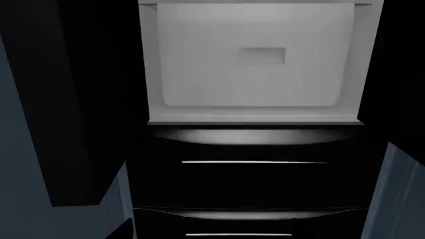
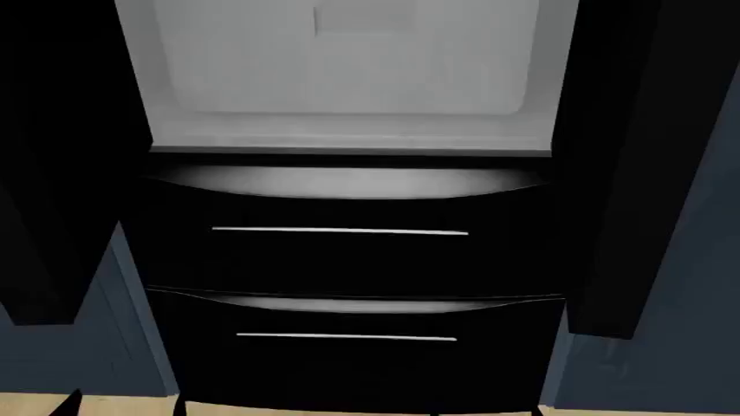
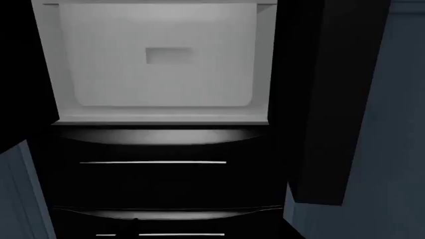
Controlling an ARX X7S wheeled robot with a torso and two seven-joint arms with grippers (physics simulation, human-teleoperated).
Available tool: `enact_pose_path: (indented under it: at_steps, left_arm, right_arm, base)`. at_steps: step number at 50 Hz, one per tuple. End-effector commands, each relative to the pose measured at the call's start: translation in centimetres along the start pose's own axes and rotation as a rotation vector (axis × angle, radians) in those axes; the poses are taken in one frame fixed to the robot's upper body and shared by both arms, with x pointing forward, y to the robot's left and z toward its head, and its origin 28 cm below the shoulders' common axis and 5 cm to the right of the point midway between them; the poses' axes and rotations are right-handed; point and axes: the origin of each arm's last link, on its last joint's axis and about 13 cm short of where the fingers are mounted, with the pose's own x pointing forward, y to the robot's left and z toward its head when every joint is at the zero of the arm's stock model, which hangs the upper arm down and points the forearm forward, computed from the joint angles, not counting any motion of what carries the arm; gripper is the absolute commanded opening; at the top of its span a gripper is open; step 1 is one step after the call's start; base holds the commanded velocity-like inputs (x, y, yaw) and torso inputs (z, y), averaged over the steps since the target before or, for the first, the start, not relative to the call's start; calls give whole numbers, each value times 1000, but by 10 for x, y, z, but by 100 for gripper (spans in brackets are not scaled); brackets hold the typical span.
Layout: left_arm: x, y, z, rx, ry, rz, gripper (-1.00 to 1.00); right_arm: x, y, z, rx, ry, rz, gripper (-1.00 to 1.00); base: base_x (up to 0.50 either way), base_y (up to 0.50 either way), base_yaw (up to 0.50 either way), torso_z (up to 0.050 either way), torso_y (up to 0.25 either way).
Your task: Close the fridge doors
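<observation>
The fridge doors stand open on both sides of the white-lined fridge compartment (image 2: 347, 78). The left door (image 2: 58, 156) and the right door (image 2: 630, 156) are tall glossy black slabs swung out toward me. The left wrist view faces the compartment with the left door (image 1: 73, 99) beside it. In the right wrist view the right door (image 3: 325, 99) stands edge-on. Only a dark sliver that looks like one of the left gripper's fingers (image 1: 121, 230) shows. Another dark finger (image 3: 127, 228) cuts across a drawer handle in the right wrist view. Neither touches a door.
Two black drawers sit below the compartment, the upper (image 2: 341, 251) and the lower (image 2: 347, 355), each with a silver bar handle. Blue-grey cabinet panels (image 2: 694, 286) flank the fridge. A strip of light wooden floor (image 2: 116, 407) shows at the bottom.
</observation>
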Motion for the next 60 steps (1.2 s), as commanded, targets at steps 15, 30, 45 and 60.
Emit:
enact_pose_path:
  at_steps: [15, 30, 45, 60]
  left_arm:
    - [-3, 1, 19, 4, -35, -28, 100]
    - [32, 2, 92, 0, -66, -34, 100]
    - [69, -2, 173, -2, -96, -19, 100]
    - [77, 2, 129, -22, -53, 6, 100]
  right_arm:
    - [-3, 0, 16, 8, 1, 4, 100]
    - [12, -7, 82, -73, -45, -5, 100]
    - [45, -20, 156, -60, -95, 7, 100]
    - [50, -19, 126, -70, -94, 4, 100]
  base:
    - [0, 0, 0, 36, 0]
    - [0, 0, 0, 50, 0]
    - [0, 0, 0, 50, 0]
    - [0, 0, 0, 39, 0]
